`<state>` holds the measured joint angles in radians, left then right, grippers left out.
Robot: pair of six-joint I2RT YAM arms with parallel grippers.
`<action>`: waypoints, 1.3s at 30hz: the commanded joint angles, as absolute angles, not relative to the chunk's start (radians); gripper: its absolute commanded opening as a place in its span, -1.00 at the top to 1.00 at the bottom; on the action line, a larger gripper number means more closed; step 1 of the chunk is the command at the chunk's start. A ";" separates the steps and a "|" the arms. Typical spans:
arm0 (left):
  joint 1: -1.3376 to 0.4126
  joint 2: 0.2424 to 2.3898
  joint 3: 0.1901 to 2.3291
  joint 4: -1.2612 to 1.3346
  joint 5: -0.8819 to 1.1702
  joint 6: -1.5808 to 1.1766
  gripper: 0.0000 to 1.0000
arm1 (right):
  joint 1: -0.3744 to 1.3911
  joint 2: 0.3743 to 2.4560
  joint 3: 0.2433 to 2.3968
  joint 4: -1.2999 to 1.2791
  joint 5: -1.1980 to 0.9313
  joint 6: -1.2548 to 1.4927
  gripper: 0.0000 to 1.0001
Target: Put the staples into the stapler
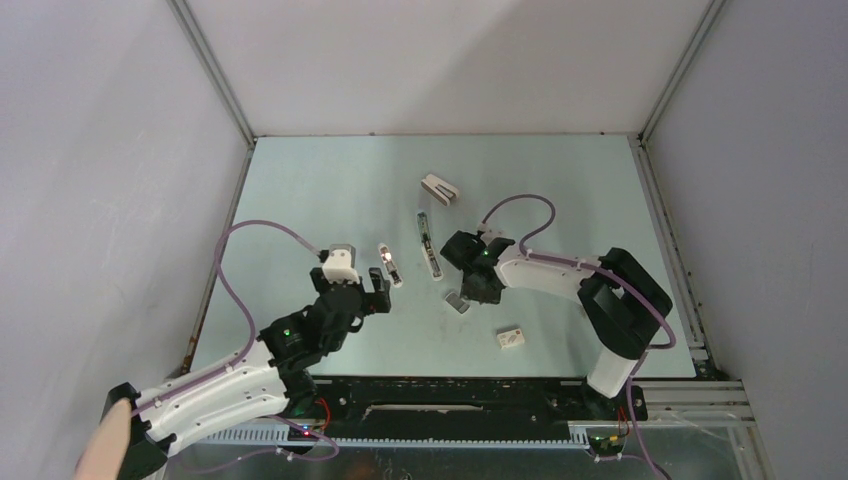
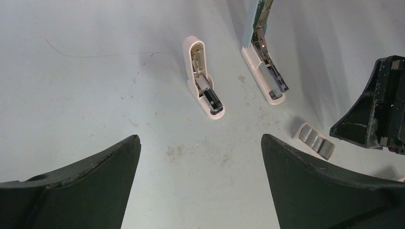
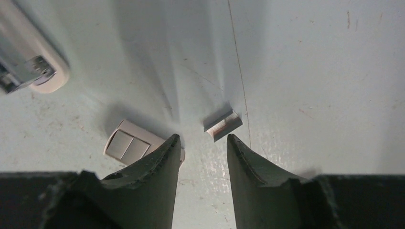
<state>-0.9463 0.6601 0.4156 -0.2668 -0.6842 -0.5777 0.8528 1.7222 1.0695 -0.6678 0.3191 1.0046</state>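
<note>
Seeing the staples (image 3: pixel 126 145) flat on the counter (image 1: pixel 300 200), just beyond the fingertips of the right tool (image 3: pixel 203 138), roughly in line with the gap between the jaws; far nearer the right arm. Reading right tool as part-open, empty, wrist pitched low; left tool (image 2: pixel 200 137) wide open, empty. Spotting the stapler (image 1: pixel 430 246) opened just beyond, lengthwise away from the near edge

A pale green surface (image 1: pixel 320 180) — scuffed and lightly stained — sits enclosed by plain grey walls (image 1: pixel 100 150) left, right and far, with metal corner posts (image 1: pixel 215 70).
</note>
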 commanded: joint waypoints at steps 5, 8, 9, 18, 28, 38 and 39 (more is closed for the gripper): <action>-0.940 0.638 0.411 -0.261 -0.739 -0.515 -0.99 | 0.832 1.771 1.068 -0.696 0.309 1.145 0.17; -0.940 0.631 0.404 -0.245 -0.732 -0.512 -0.99 | 0.827 1.779 1.064 -0.708 0.323 1.161 0.17; -0.940 0.629 0.403 -0.245 -0.729 -0.512 -0.99 | 0.827 1.777 1.059 -0.703 0.322 1.164 0.17; -0.940 0.633 0.393 -0.222 -0.717 -0.514 -0.99 | 0.809 1.776 1.018 -0.654 0.304 1.104 0.41; -0.940 0.653 0.407 -0.195 -0.656 -0.528 -0.99 | 0.814 1.744 1.017 -0.615 0.302 0.946 0.68; -0.940 0.696 0.395 -0.097 -0.517 -0.585 -1.00 | 0.811 1.590 0.939 -0.449 0.252 0.812 0.82; -0.941 0.701 0.388 -0.077 -0.492 -0.588 -0.99 | 0.809 1.560 0.922 -0.421 0.237 0.800 0.82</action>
